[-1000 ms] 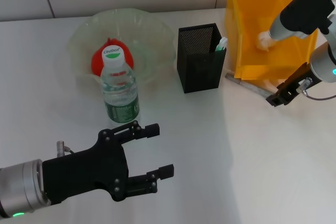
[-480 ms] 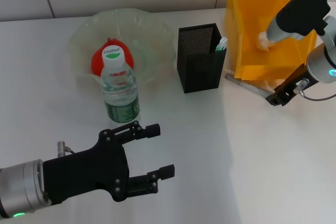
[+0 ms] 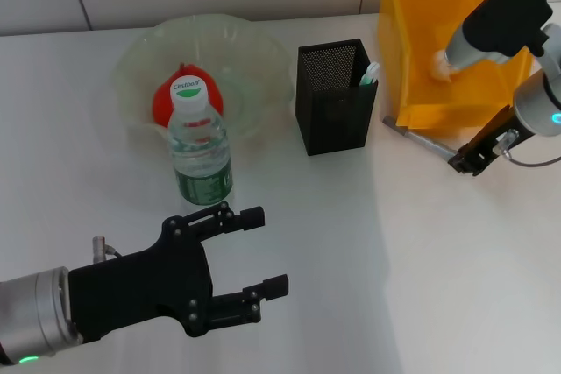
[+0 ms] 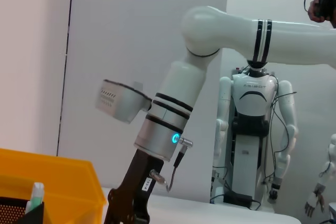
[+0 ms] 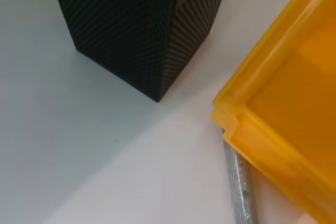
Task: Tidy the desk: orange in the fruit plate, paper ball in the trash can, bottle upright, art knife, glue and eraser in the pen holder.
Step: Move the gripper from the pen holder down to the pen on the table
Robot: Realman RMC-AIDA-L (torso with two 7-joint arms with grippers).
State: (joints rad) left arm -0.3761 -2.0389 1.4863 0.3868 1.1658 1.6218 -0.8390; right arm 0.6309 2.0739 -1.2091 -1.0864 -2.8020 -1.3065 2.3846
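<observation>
My right gripper [image 3: 467, 160] is at the front right foot of the yellow trash can [image 3: 419, 32], shut on the end of the silver art knife [image 3: 419, 138] [image 5: 239, 192], which runs along the can's base. The paper ball [image 3: 441, 66] lies inside the can. A green and white glue tube [image 3: 369, 74] stands in the black mesh pen holder [image 3: 331, 98] [image 5: 142, 30]. The bottle [image 3: 200, 142] stands upright in front of the fruit plate [image 3: 237, 41], which holds the orange [image 3: 165, 101]. Low at the near left, my left gripper [image 3: 270, 250] is open and holds nothing. The eraser is out of view.
The pen holder stands close to the left of the trash can, with the knife's free end in the gap between them. White tabletop [image 3: 421, 269] stretches from the can to the near edge. A humanoid robot [image 4: 254, 129] stands in the room behind.
My right gripper has closed further, and the art knife shifted with it. The trash can's lower edge has moved a little away. The left arm stayed put.
</observation>
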